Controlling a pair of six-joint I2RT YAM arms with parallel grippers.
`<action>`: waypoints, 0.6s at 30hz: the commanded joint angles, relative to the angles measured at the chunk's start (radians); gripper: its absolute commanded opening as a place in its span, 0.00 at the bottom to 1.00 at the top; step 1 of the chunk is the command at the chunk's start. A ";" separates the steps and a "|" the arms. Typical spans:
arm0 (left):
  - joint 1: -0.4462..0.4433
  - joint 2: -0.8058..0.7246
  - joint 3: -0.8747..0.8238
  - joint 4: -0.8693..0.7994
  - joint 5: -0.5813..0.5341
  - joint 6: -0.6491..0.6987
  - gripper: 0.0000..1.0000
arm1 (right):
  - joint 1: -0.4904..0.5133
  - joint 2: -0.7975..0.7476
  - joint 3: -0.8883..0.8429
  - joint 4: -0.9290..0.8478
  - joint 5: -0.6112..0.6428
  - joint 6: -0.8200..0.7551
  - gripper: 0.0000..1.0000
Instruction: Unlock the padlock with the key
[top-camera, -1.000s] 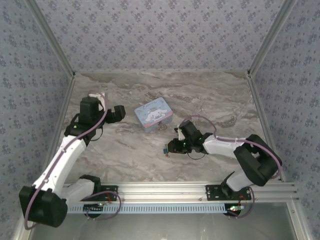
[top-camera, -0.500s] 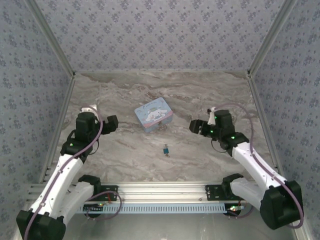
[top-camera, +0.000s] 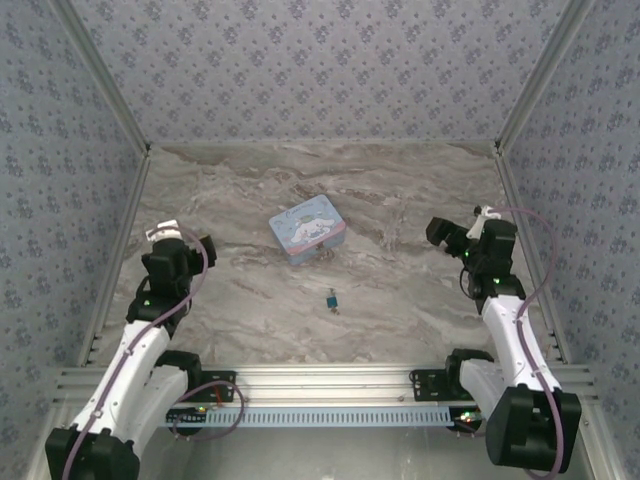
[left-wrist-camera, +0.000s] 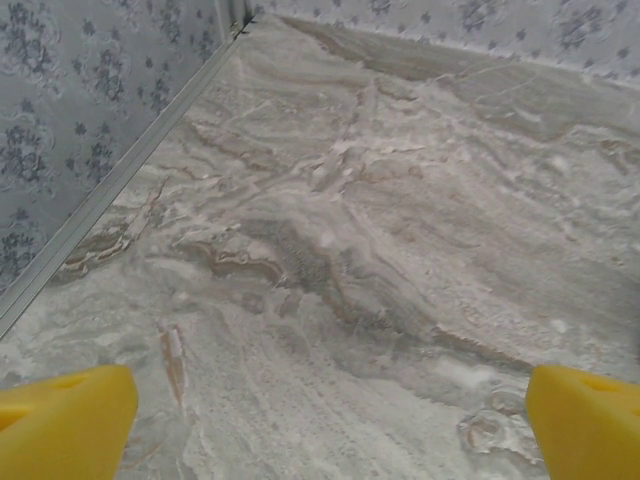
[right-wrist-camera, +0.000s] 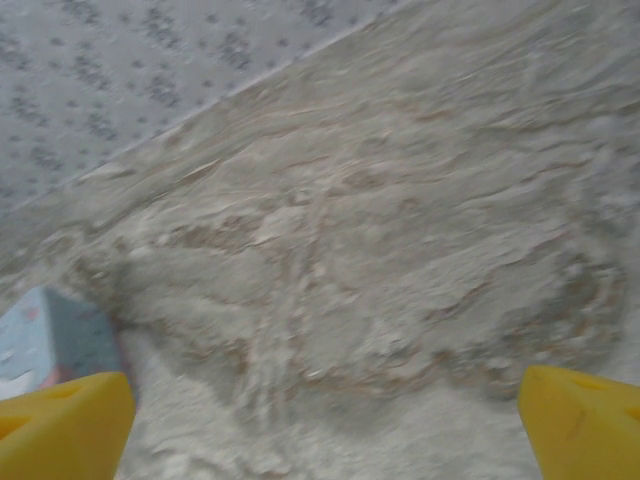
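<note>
Mid-table, toward the front: padlock (top-camera: 331, 299) lies on the marble top (top-camera: 420, 190), with neither gripper touching it. It's tiny and dark with a bluish bit; too small to tell if the shackle is open.

Tin (top-camera: 307, 230) sits just behind it, toward the back wall (top-camera: 320, 70), apart from it.

Left gripper (top-camera: 203, 249) is out at the left side, well apart from padlock and tin. In the left wrist view its jaws stand wide, with yellow pads (left-wrist-camera: 62, 422) in both bottom corners and bare marble between them.

Right gripper (top-camera: 440, 232) is out at the right side, well apart from the padlock and pointing roughly toward the tin. In the right wrist view its jaws also stand wide, with pads (right-wrist-camera: 585, 425) in both bottom corners and bare marble between. A tin corner (right-wrist-camera: 45, 340) shows at the left edge, above the left pad.

Both grippers are empty.
</note>
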 joint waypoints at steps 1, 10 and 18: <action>0.007 0.015 -0.030 0.090 -0.045 0.020 0.99 | -0.011 -0.003 -0.069 0.128 0.172 -0.136 1.00; 0.009 0.103 -0.138 0.297 -0.003 0.119 0.99 | -0.021 0.228 -0.244 0.543 0.234 -0.250 1.00; 0.041 0.271 -0.206 0.596 0.164 0.233 0.99 | -0.006 0.400 -0.229 0.776 0.136 -0.294 1.00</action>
